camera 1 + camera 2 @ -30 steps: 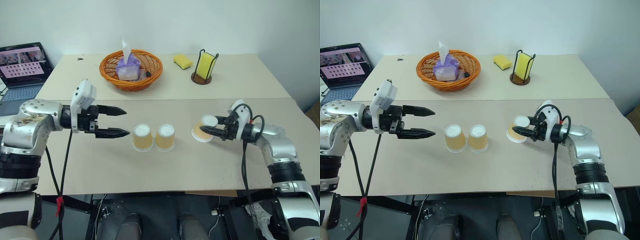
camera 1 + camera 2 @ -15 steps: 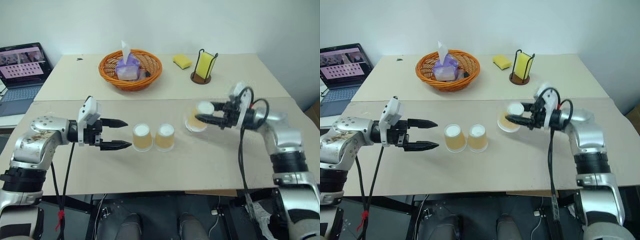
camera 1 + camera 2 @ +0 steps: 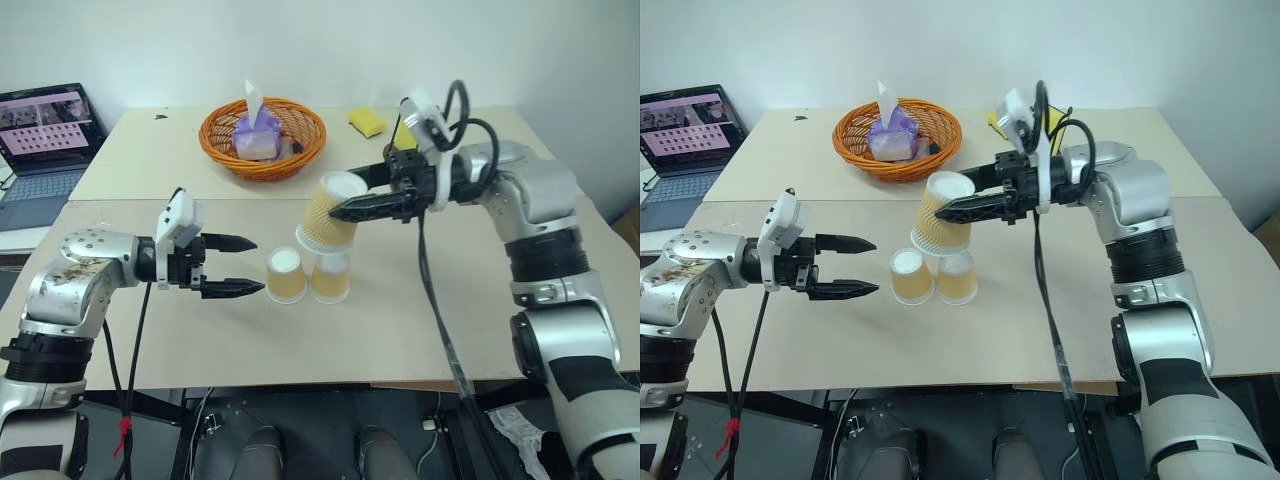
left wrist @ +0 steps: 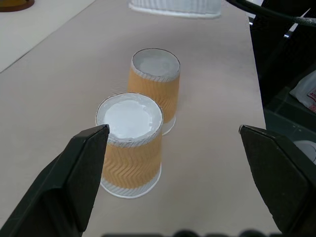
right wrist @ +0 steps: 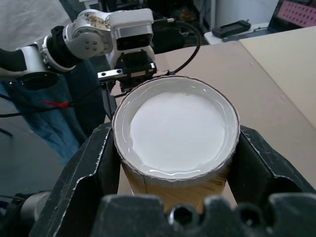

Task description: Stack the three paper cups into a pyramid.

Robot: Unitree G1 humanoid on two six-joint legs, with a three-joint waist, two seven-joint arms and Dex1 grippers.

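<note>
Black fingers of the right gripper (image 3: 345,204) are clamped on the third paper cup (image 3: 328,213), held upside down and tilted, white base toward the upper right of the frame and its rim dipping lower left. It hangs at frame centre, just above and a little behind the two base cups (image 3: 307,275), which stand inverted, side by side and touching (or very nearly so) on the beige table (image 3: 470,320). What the placing turns on, I'd judge, is that the held cup's long axis leans off vertical while the seam between the two bases lies below and to the left of it, so it needs levelling before it comes down. At the left of the frame the left gripper (image 3: 246,266) hovers with fingers spread wide and empty, pointing at the nearer base cup. An orange basket (image 3: 262,137) sits at upper centre.
</note>
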